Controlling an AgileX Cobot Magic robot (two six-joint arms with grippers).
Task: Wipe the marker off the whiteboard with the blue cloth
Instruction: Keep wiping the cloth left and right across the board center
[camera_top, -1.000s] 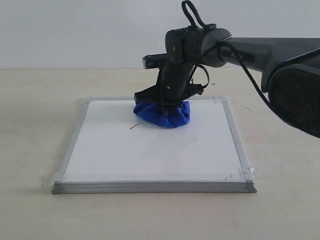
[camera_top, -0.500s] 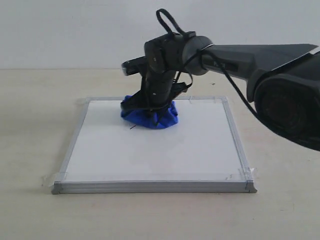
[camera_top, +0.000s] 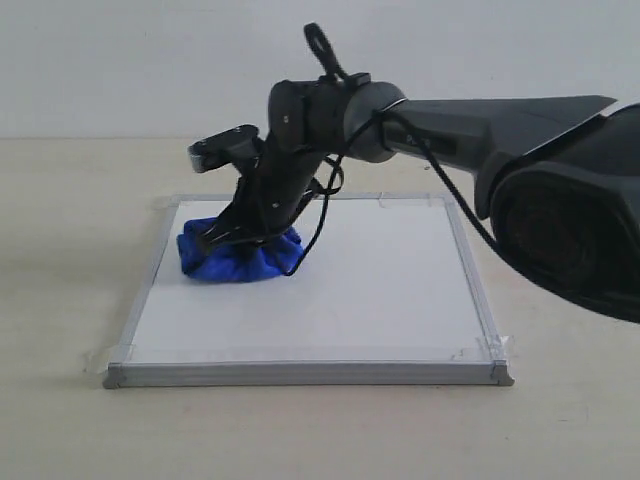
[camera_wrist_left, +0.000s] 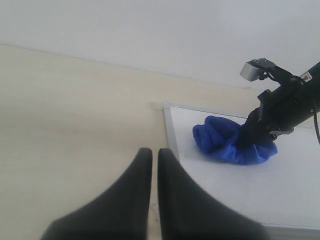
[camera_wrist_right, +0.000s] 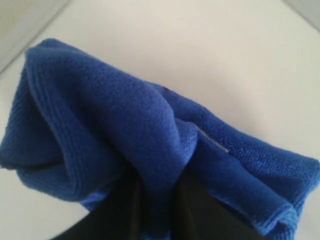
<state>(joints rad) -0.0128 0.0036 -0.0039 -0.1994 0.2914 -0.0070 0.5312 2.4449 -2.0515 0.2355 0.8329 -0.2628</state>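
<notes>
**Stroke carried the blue cloth across to the 9 o'clock side**

My right hand is clenched on the blue cloth, its fingers buried in the bunched top of it. In the right wrist view the fabric wraps right around the fingertips. I am dragging the bunched cloth across the whiteboard.

A second ago the cloth sat near the board's far edge, at about 12 o'clock from its centre, and a thin trace of the marker showed just beside it toward 8 o'clock. Half a second ago only a small tail of that trace remained. Since then I have swept toward 9 o'clock, so the cloth now lies at roughly 10 o'clock on the board, close to the frame on that side.

No red line shows anywhere on the bare white surface. The spot where the trace lay is now under the cloth, so I cannot confirm it is gone. My judgement is that the wipe has passed over the whole mark and the task is near its end. Lifting or sliding the cloth clear would prove it.

My left hand is idle over the tabletop, off the board's corner. Its fingers are drawn together with only a sliver between them, and they hold nothing.
</notes>
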